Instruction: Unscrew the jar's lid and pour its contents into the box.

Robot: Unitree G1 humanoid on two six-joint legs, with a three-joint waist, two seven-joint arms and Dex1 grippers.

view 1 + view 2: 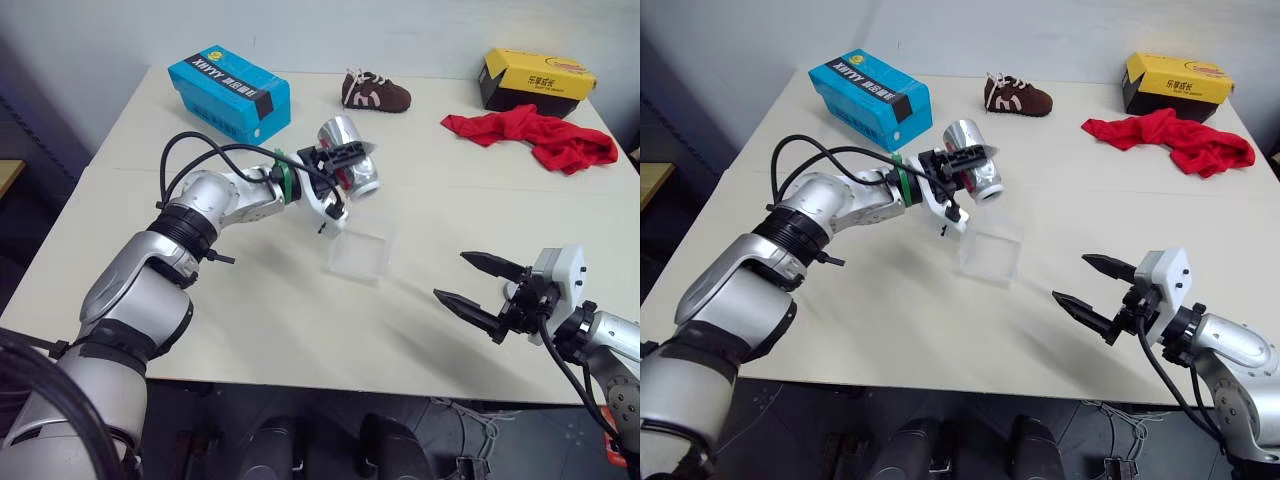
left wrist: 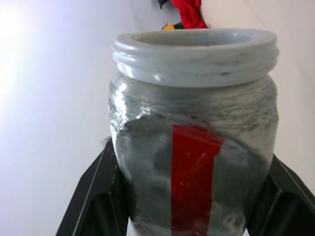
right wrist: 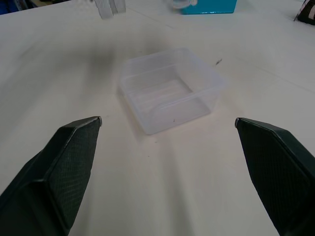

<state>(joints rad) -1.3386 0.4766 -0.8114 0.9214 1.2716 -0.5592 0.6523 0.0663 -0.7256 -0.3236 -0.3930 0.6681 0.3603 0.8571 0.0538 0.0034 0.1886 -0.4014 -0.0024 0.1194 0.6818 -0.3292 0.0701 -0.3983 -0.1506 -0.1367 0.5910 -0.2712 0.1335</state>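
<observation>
My left gripper (image 1: pixel 343 168) is shut on the jar (image 1: pixel 340 132), a clear jar with a red stripe on its label. It holds the jar tilted in the air, mouth slanting down just above the far edge of the box (image 1: pixel 358 262). In the left wrist view the jar (image 2: pixel 197 147) has a bare threaded rim, clamped between both black fingers (image 2: pixel 93 196). The lid is partly hidden behind my right gripper, and the contents cannot be made out. The box (image 3: pixel 147 118) is shallow and translucent and sits in the middle of the table. My right gripper (image 1: pixel 450 275) hovers open to the box's right, holding nothing.
A blue cardboard box (image 1: pixel 230 92) lies at the back left. A brown shoe (image 1: pixel 375 92) sits at the back centre. A red cloth (image 1: pixel 535 138) and a yellow-and-black shoebox (image 1: pixel 535 80) are at the back right.
</observation>
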